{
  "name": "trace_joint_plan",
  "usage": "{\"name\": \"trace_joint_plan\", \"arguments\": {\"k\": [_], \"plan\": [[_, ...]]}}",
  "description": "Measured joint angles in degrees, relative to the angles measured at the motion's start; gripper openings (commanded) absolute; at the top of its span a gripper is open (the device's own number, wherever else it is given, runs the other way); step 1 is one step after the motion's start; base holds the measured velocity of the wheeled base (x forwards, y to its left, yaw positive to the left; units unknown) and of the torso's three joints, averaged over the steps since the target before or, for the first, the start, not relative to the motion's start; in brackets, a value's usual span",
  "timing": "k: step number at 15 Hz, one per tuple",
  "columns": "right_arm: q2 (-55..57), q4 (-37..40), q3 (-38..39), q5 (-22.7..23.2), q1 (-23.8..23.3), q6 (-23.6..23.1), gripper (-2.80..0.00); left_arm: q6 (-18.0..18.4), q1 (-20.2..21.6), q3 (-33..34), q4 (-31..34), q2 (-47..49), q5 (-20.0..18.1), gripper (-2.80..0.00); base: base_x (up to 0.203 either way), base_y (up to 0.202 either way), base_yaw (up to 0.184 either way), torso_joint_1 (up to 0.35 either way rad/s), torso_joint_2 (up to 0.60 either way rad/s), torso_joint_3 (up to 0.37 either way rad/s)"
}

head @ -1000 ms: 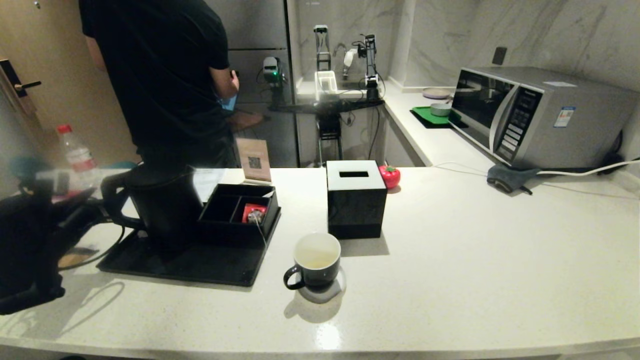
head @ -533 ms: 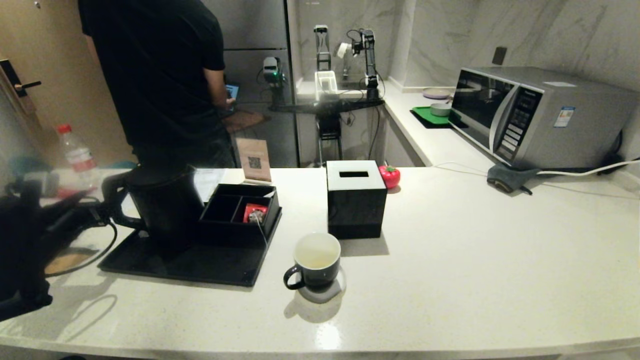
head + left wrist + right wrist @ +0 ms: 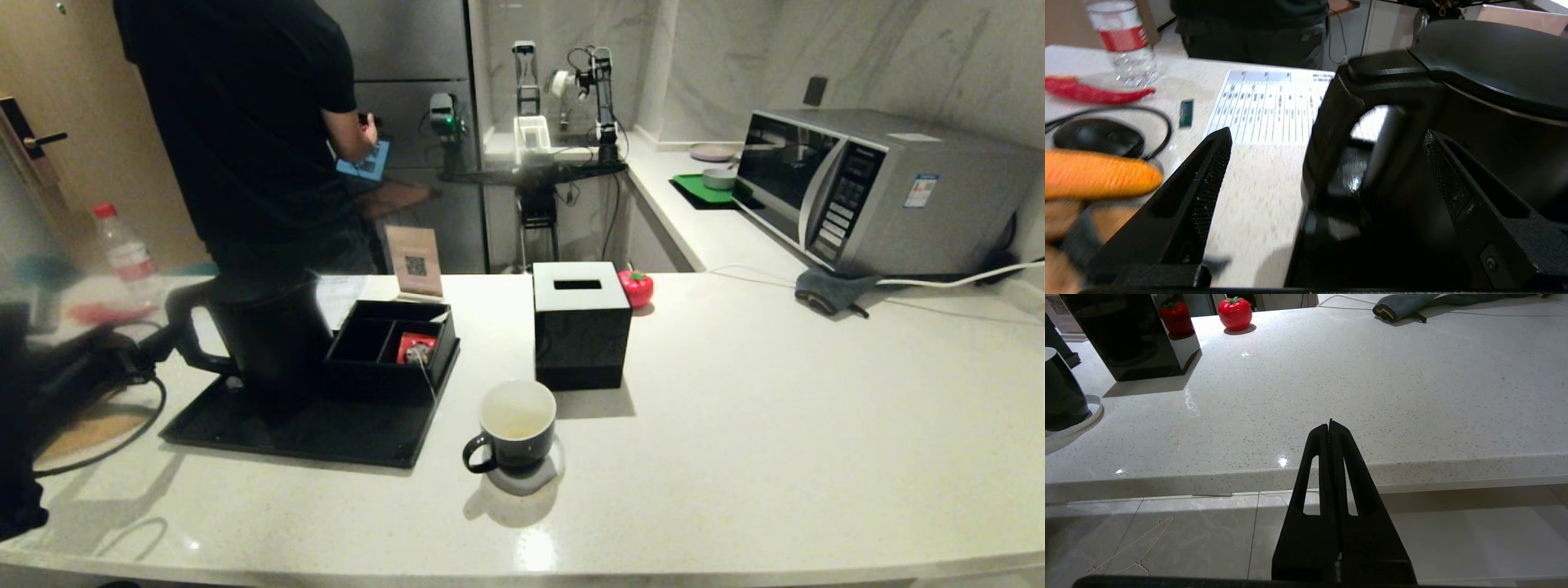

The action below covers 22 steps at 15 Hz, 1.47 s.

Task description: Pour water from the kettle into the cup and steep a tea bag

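Left gripper (image 3: 1327, 163): fingers spread wide, short of the kettle's loop handle (image 3: 1331, 134); nothing clamped. In the head view it sits at the far left of the counter, level with the handle.
Left gripper contact: the handle lies ahead of the fingertips; not touching.
Right gripper (image 3: 1330, 426): fingers pressed together, empty, parked in front of the counter's front edge and well apart from the task items.
Kettle (image 3: 265, 335): matte black, upright on the black tray (image 3: 245, 429), at the tray's left rear; handle faces the left gripper.
Compartment box (image 3: 392, 343): black, on the same tray just right of the kettle; a small red packet (image 3: 415, 346) lies in its right section.
Tea bag: not clearly made out; a thin string (image 3: 426, 380) runs out of the box's right section toward the front.
Cup (image 3: 516, 425): dark mug with white inside, upright on a pale coaster (image 3: 531, 482), handle to the front left, right of the tray's front corner and in front of the tissue box (image 3: 580, 322).
Cup contents: cannot tell.
Other: red tomato-shaped object (image 3: 636, 287) just right of the tissue box; microwave (image 3: 873, 192) at the right rear; a person in black (image 3: 245, 122) stands behind the counter.
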Motion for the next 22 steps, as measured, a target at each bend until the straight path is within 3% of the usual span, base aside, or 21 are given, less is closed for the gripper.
{"name": "trace_joint_plan", "arguments": {"k": [1, 2, 11, 19, 22], "plan": [[0.00, -0.02, 0.00, 0.00, -0.02, 0.00, -2.80, 0.02, 0.34, 1.63, -0.05, -1.20, -0.02, 0.00, 0.000, 0.000, 0.000, 0.000, 0.00, 0.000], [0.00, -0.01, 0.00, 0.00, 0.00, -0.01, -2.80, 0.03, 0.63, 3.17, -0.04, -2.33, 0.00, -2.80, 0.000, 0.000, 0.000, 0.000, 0.00, 0.000], [0.00, -0.02, 0.00, 0.00, 0.00, 0.00, -2.80, -0.14, 0.15, 17.96, 0.00, -15.90, -0.02, -2.80, 0.000, 0.000, 0.000, 0.000, 0.00, 0.000], [0.00, -0.02, 0.00, 0.02, 0.00, 0.00, -2.80, -0.20, -9.55, 26.64, -0.02, -26.99, -1.93, -2.80, 0.000, 0.000, 0.000, 0.000, 0.00, 0.000], [0.00, -0.02, 0.00, 0.00, 0.00, 0.00, -2.80, -0.19, -10.72, 30.02, 0.02, -29.70, -2.10, -2.80, 0.000, 0.000, 0.000, 0.000, 0.00, 0.000]]}}
